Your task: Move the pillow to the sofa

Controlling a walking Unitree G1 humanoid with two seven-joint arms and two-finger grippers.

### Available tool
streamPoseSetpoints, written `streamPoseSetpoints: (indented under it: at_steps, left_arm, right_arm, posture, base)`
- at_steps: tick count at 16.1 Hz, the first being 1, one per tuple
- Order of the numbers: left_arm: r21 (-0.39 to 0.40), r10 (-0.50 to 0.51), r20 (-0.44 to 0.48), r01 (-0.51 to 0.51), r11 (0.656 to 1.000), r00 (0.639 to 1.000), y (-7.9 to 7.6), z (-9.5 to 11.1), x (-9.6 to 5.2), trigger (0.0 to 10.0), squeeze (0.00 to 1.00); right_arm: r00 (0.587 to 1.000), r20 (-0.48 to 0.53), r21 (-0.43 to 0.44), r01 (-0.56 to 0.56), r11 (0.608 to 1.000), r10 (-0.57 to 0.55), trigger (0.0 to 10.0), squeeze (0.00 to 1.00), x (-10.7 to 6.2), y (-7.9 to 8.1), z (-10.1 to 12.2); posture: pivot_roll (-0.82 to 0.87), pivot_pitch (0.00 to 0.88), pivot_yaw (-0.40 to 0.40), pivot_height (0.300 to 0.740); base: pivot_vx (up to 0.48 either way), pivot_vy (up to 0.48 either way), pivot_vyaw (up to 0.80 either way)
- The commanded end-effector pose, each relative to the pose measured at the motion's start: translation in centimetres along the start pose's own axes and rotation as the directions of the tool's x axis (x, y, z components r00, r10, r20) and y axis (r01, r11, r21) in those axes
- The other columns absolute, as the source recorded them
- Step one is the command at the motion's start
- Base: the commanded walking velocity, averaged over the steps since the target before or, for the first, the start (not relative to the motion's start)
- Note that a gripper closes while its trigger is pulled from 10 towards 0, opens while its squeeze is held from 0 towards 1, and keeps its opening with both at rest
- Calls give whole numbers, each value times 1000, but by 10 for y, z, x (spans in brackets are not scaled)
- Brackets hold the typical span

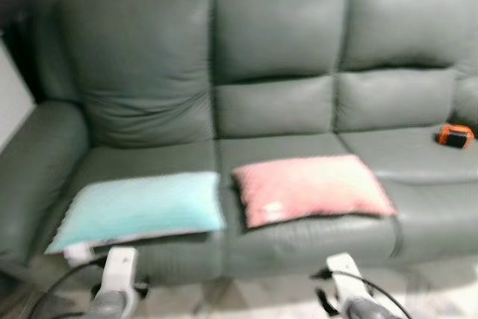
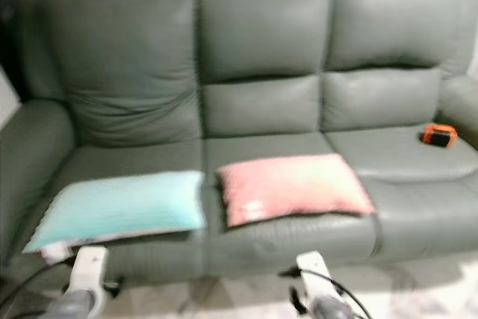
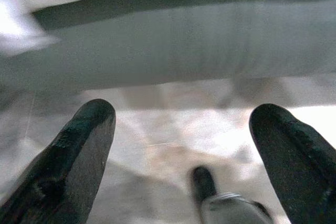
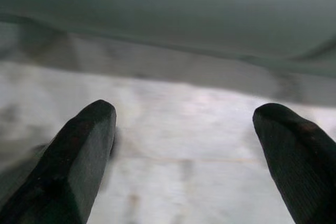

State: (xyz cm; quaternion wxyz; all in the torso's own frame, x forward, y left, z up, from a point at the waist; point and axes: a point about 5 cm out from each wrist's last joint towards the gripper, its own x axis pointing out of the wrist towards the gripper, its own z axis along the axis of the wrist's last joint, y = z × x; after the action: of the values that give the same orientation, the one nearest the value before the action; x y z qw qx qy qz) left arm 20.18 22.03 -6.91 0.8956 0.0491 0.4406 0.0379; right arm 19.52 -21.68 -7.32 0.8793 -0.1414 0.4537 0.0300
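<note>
sofa: big grey-green leather three-seater (image 1: 276,42), takes up pretty much everything from 9 to 3 o'clock in the head views, all a bit blurry.

pink pillow: the pink pillow (image 1: 310,187) lies flat on the middle seat, near the front edge. Judging by that, the task looks basically done already.

teal pillow: the teal pillow (image 1: 142,207) lies flat on the left seat at about 8 o'clock, its front corner hanging slightly over the seat edge. Just beside the pink one; can't tell if they touch.

key relation: both pillows sit up and ahead of the arms, roughly 12 o'clock from each set of fingers. Long axes run side to side along the seat front. Left arm is nearer the teal one, right arm nearer the pink one.

left gripper: left gripper (image 3: 184,156) is low in front of the seat edge, fingers (image 3: 73,166) spread wide apart, holding nothing, floor below them.

right gripper: right gripper (image 4: 186,156) same deal, fingers (image 4: 68,161) wide apart and empty, pointing at the sofa's front face.

looks: both pillows are soft, plump rectangles, fuzzy-looking fabric. Pink one has a pale patch near its front edge.

other stuff: small orange and black object (image 1: 455,135) on the right seat at 3 o'clock, well apart from the pillows.
</note>
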Motion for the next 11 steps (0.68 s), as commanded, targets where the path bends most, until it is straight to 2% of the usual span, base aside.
streamPoseSetpoints:
  at_steps: [1,11]
  left_arm:
    - [4,11,2,-11,1000,1000,5,0,0,10000,0]
    - [-18,15,-7,-15,1000,1000,6,-2,-1,10000,0]
  right_arm:
    - [1000,15,-7,-14,1000,14,10000,0,1,4,7]
    - [1000,7,-24,-14,1000,14,10000,0,1,4,6]
  posture:
    - [-188,0,10,740]
    - [-191,0,11,740]
  base:
    - [0,0,0]
    - [0,0,0]
